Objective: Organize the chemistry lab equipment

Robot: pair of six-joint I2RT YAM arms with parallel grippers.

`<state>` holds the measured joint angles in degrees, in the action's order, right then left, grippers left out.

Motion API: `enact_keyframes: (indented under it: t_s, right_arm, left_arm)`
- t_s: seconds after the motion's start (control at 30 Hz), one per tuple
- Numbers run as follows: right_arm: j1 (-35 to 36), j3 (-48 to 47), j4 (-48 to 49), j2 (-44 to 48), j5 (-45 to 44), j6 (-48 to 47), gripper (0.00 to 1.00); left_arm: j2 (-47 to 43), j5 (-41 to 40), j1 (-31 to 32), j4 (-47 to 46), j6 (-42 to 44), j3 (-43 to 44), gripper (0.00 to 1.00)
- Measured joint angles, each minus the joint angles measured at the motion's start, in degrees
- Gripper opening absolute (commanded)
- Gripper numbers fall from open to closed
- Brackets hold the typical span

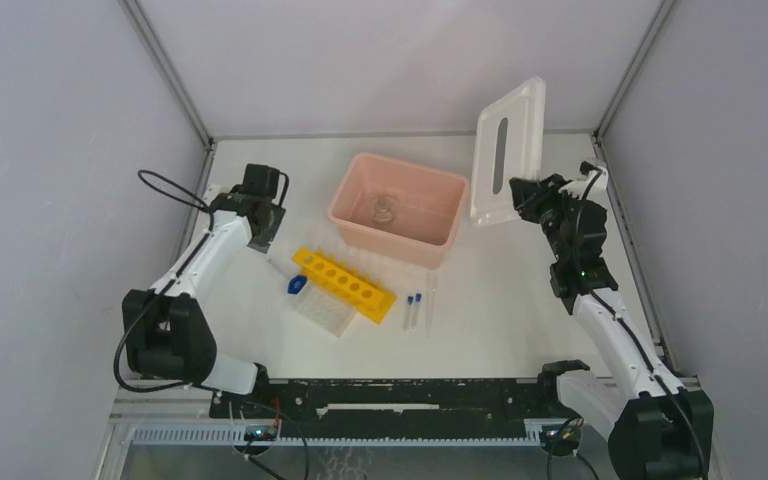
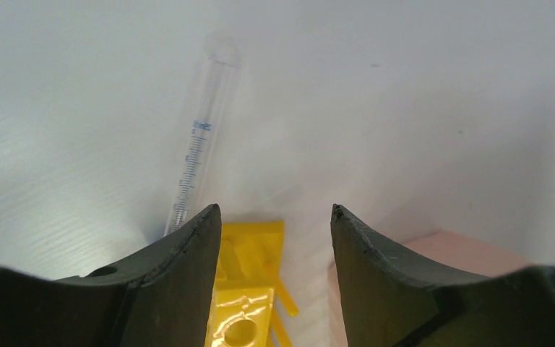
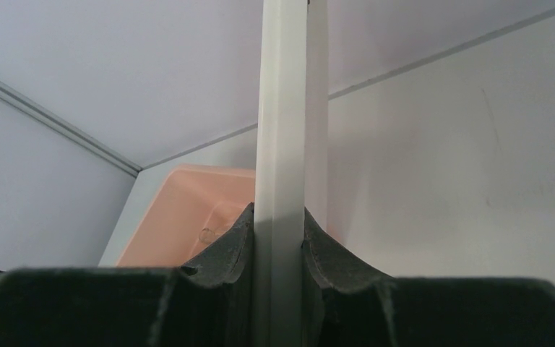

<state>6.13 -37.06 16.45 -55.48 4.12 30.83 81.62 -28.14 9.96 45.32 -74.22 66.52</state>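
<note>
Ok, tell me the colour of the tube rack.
The tube rack is yellow, clearest from the top external view.

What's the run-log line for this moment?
left gripper: open, near graduated tube | right gripper: shut on white lid | round glassware: in pink box

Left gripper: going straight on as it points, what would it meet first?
Probably the end of the yellow tube rack between its open jaws, else bare table; depth is unclear. The clear tube lies left.
</note>
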Motion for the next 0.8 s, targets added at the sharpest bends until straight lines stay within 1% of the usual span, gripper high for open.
enact_keyframes:
  t_s: [0.17,0.33,0.8]
  right_arm:
    - [0.4,0.0,0.0,-0.1,-0.7,-0.2,0.00]
    - [0.8,0.0,0.0,-0.5,-1.0,-0.7,0.00]
    - [1.2,0.0,0.5,-2.6,-1.3,-0.9,0.00]
  left_arm:
    - [4.0,2.3,-1.6,2.7,-1.7,0.0,0.61]
    - [5.6,4.6,-2.0,2.3,-1.9,-0.8,0.61]
    - [8.0,8.0,-3.6,-0.8,-0.8,-8.6,0.61]
